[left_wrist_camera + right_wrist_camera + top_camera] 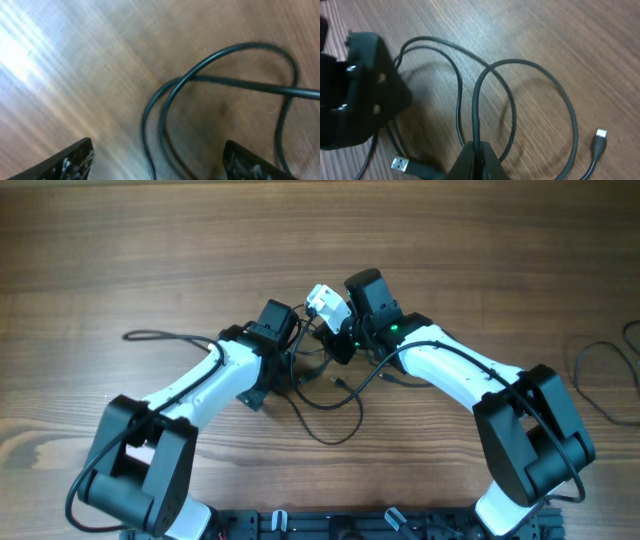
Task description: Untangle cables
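1. Where the cables point(474, 110) lie tangled at the middle of the counter point(150, 240), one strand is pinched in the closed right end effector point(477, 157).
2. Two strands are straddled lengthwise, ungripped, by the wide-spread left end effector point(159, 159).

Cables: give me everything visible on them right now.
The cables are thin, black, rubbery-looking cords lying in overlapping loops on the wood table between the arms. Two silver-tipped plugs show in the right wrist view, one at right, one lower left. The right gripper has its jaws shut on one strand. The left gripper hangs open over crossing loops, not visibly touching them.
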{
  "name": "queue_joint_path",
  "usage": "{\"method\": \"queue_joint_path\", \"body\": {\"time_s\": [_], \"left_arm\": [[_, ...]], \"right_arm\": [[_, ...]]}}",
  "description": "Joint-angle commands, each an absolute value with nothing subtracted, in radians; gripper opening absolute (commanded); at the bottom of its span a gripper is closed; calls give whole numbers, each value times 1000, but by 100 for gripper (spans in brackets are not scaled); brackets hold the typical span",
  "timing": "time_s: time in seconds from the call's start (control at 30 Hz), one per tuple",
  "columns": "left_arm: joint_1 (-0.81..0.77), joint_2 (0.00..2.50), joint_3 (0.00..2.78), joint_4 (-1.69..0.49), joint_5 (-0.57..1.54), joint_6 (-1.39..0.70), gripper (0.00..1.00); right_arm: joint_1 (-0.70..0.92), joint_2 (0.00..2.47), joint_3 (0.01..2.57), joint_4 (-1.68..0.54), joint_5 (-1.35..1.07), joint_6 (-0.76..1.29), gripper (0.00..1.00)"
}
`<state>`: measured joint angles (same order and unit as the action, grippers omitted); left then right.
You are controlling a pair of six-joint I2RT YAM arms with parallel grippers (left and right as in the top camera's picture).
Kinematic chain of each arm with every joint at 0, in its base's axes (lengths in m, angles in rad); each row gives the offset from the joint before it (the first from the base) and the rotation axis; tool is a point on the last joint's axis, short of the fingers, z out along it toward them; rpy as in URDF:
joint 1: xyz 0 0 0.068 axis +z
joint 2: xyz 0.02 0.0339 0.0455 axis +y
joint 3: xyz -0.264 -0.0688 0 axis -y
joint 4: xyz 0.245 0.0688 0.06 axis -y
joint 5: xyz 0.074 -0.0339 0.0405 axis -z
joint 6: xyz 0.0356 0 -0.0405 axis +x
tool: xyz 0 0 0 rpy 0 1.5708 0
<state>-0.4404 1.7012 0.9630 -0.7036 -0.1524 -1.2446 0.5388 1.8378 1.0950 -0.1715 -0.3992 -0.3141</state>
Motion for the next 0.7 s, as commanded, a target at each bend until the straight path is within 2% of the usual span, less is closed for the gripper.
{"method": "queue_joint_path", "body": {"time_s": [0.0, 0.1, 0.2, 0.3, 0.5, 0.53, 0.67], "left_arm": [[-440, 1687, 970, -654, -226, -717, 100], [-440, 1660, 971, -645, -247, -570, 100], [-440, 1670, 969, -601, -278, -557, 100], [-440, 1689, 965, -565, -278, -556, 94], [-438, 1780, 950, -555, -283, -557, 73], [-427, 1817, 947, -544, -282, -557, 66], [-368, 1887, 947, -536, -281, -613, 12]], "right_arm": [[538, 1821, 1107, -181, -400, -303, 4], [538, 1821, 1107, -180, -400, -303, 4], [538, 1821, 1107, -181, -400, -278, 4], [538, 1821, 1107, -183, -400, -276, 4], [538, 1821, 1107, -185, -400, -230, 4], [538, 1821, 1107, -187, -400, -225, 4], [529, 1787, 1107, -196, -395, -172, 4]]}}
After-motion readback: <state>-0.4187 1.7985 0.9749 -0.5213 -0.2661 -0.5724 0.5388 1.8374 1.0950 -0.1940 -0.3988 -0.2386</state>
